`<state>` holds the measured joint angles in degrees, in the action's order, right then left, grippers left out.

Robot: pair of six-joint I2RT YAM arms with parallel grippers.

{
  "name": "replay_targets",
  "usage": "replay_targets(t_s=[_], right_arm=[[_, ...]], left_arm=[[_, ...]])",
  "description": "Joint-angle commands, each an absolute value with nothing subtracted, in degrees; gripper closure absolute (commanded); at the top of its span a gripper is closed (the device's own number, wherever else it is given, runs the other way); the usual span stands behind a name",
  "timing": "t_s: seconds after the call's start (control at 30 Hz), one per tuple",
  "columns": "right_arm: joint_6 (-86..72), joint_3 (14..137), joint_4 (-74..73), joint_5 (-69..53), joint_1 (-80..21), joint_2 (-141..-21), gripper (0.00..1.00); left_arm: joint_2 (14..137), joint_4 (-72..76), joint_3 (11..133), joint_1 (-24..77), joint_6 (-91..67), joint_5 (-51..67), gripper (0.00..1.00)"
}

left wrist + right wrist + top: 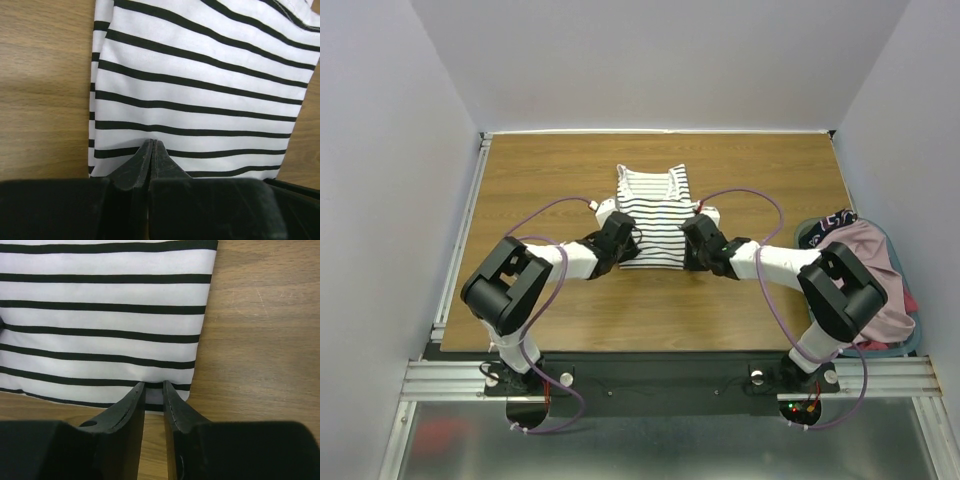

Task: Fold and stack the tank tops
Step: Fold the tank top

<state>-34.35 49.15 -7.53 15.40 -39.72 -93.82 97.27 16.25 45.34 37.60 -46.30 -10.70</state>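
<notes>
The white, thin-black-striped, scoop-neck jersey tank top lies flat in the middle of the brown wooden table, straps pointing away from the arm bases. Both arms reach in to its near hem, one at each bottom corner. The step in hand appears to be taking hold of the hem for the first fold. The left gripper has its fingers pressed together just inside the left corner, and a slight pucker at the tips suggests a pinch of cloth. The right gripper shows a narrow gap between its fingers, set astride the hem by the right corner and not yet clamped. The next move likely calls for the right fingers to finish closing. The wrist views alone show the finger gaps, which the arms hide from above. Only the overhead view shows the straps and, well apart at the table's right edge, a blue-rimmed basket holding a dusty pink soft garment, probably the second top, not yet folded.
</notes>
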Motion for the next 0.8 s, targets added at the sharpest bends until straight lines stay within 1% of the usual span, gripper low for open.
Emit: replay_targets(t_s=[0.0, 0.27, 0.4, 0.5, 0.53, 0.6, 0.7, 0.73, 0.77], right_arm=[[-36.12, 45.62, -6.42, 16.44, -39.46, -93.87, 0.75], [-36.82, 40.09, -6.42, 13.36, -39.46, -89.48, 0.76], [-38.23, 33.33, -6.42, 10.02, -39.9, -81.77, 0.76], [-39.63, 30.42, -8.17, 8.97, -40.08, -76.66, 0.76], [-40.33, 29.19, -9.91, 8.27, -40.08, -72.73, 0.76], [-41.13, 28.39, -11.85, 7.3, -40.25, -68.84, 0.76], [-42.97, 27.42, -15.11, 5.89, -40.78, -62.24, 0.73], [-43.67, 27.6, -17.03, 5.89, -40.78, -59.36, 0.66], [-44.29, 27.51, -17.92, 6.5, -40.87, -57.93, 0.62]], left_arm=[[99.31, 18.45, 42.64, 39.37, -48.25, -11.34, 0.95], [95.37, 20.39, 35.6, 43.94, -53.61, -11.87, 0.95], [90.11, 20.57, 29.9, 47.01, -55.89, -12.04, 0.95], [86.5, 20.04, 25.77, 47.63, -57.3, -11.6, 0.94], [83.7, 19.08, 24.71, 47.9, -57.65, -11.6, 0.93], [80.44, 18.29, 22.16, 48.16, -58.44, -11.25, 0.92], [73.5, 14.95, 20.92, 49.3, -58.45, -10.99, 0.8], [69.65, 13.81, 21.0, 49.74, -58.53, -11.68, 0.72], [67.52, 12.58, 21.01, 50.27, -59.06, -12.21, 0.66]])
